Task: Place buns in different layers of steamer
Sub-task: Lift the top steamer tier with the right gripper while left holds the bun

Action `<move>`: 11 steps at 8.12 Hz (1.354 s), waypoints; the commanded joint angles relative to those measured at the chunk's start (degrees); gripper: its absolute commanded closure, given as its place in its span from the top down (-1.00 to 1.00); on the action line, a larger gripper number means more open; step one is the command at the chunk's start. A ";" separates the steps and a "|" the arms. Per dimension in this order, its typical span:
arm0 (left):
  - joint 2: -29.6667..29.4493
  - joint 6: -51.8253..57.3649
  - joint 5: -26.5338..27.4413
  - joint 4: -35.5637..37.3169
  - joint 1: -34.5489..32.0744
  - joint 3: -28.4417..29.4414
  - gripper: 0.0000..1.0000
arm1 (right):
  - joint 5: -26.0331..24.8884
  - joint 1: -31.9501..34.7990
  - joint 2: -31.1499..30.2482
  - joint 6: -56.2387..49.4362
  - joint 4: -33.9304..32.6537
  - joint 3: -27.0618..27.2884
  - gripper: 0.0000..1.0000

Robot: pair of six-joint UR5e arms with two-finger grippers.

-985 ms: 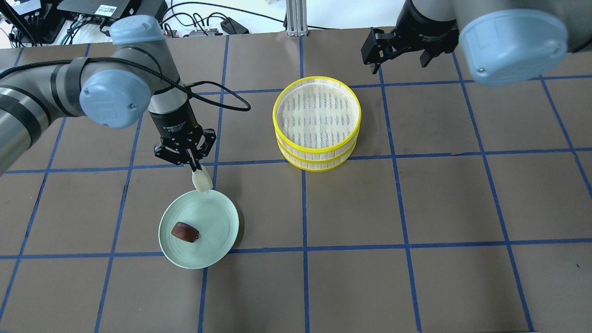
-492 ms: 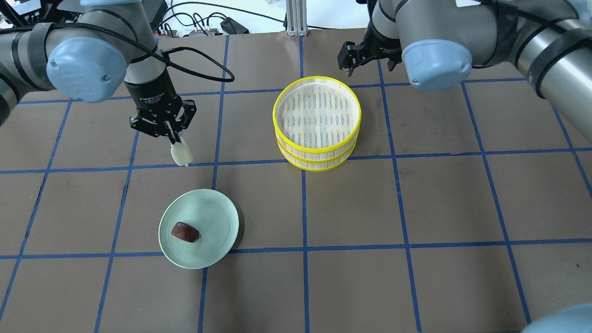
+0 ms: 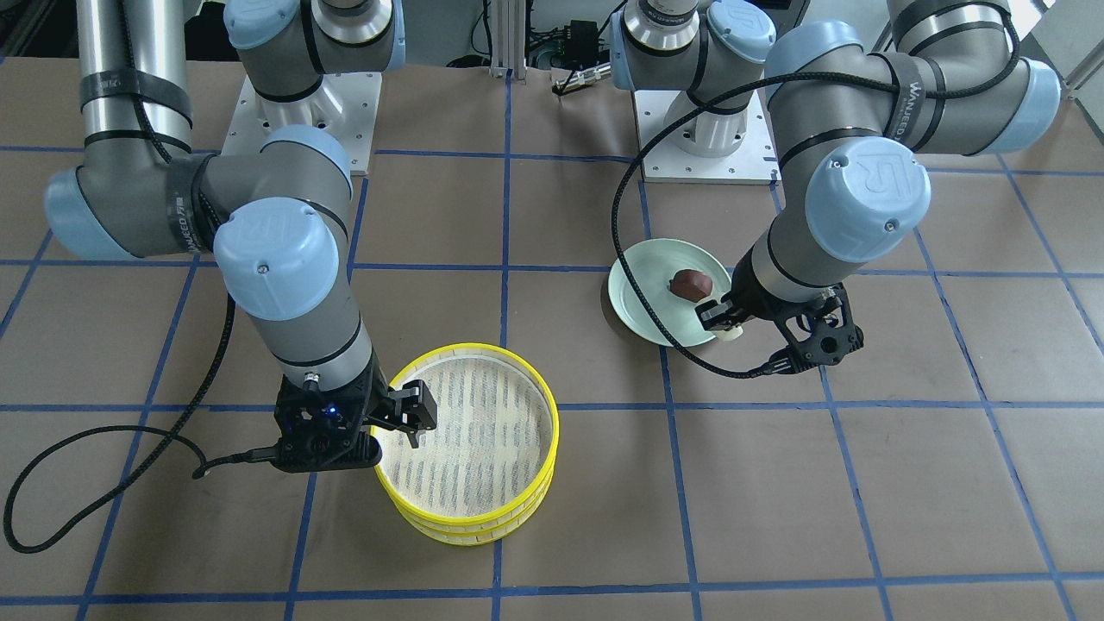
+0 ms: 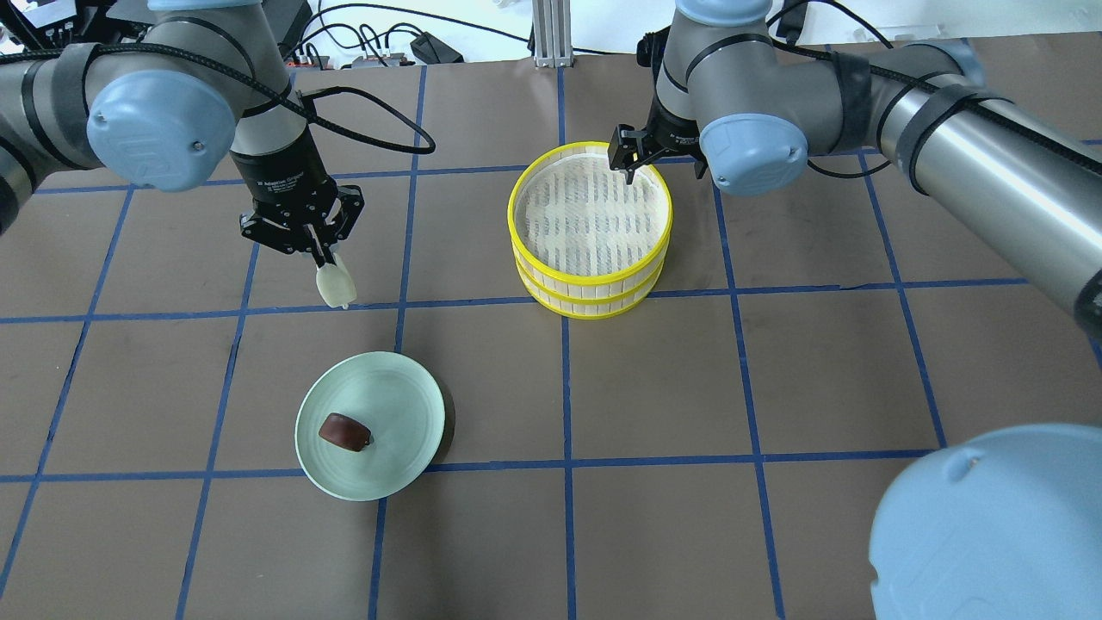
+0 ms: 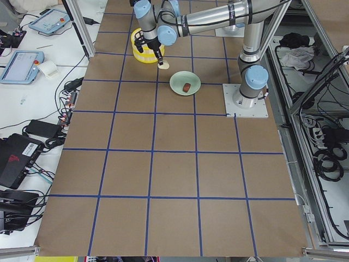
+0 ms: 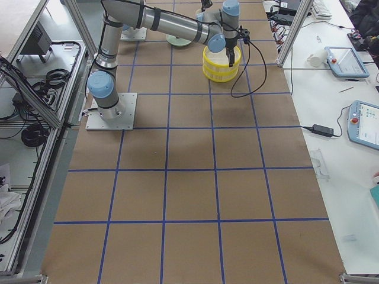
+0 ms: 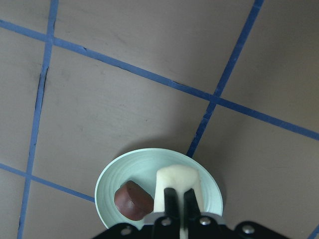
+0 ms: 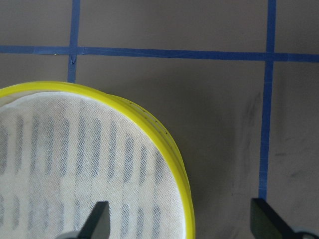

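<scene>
Two steamer layers are stacked; the top one (image 4: 514, 215) sits on the lower one (image 4: 594, 310), and the top one is empty. My left gripper (image 4: 320, 258) is shut on the cream-white bun (image 4: 334, 284) and holds it in the air over the rim of the pale green plate (image 4: 400, 413). In the left wrist view the bun (image 7: 177, 181) hangs over the plate (image 7: 107, 181). The reddish-brown bun (image 4: 345, 431) lies on the plate. My right gripper (image 8: 182, 226) is open, its fingers astride the top layer's rim (image 8: 169, 144), one inside and one outside.
The brown table has a blue tape grid (image 4: 564, 387). Cables and boxes (image 4: 215, 17) lie beyond the far edge. A black cable (image 3: 103, 483) trails from my right wrist across the table. My right arm's elbow (image 4: 990, 525) fills the near right corner of the overhead view.
My left gripper carried the white bun up and away from the plate, then held still. My right gripper came down to the steamer's far rim.
</scene>
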 commanded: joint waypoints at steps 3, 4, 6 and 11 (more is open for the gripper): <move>-0.02 0.85 0.03 0.69 0.00 -0.23 -1.00 | -2.56 0.09 1.49 3.61 0.25 1.98 0.91; -0.11 0.85 0.03 0.95 0.00 -0.41 -1.00 | -2.66 0.09 1.49 3.70 0.25 2.25 0.66; -0.20 0.85 0.03 1.04 0.00 -0.50 -1.00 | -2.31 0.09 1.49 3.61 0.43 2.34 0.31; 0.33 0.77 -0.24 1.74 -0.08 0.46 -1.00 | -3.01 0.00 1.05 1.87 0.43 2.25 -0.71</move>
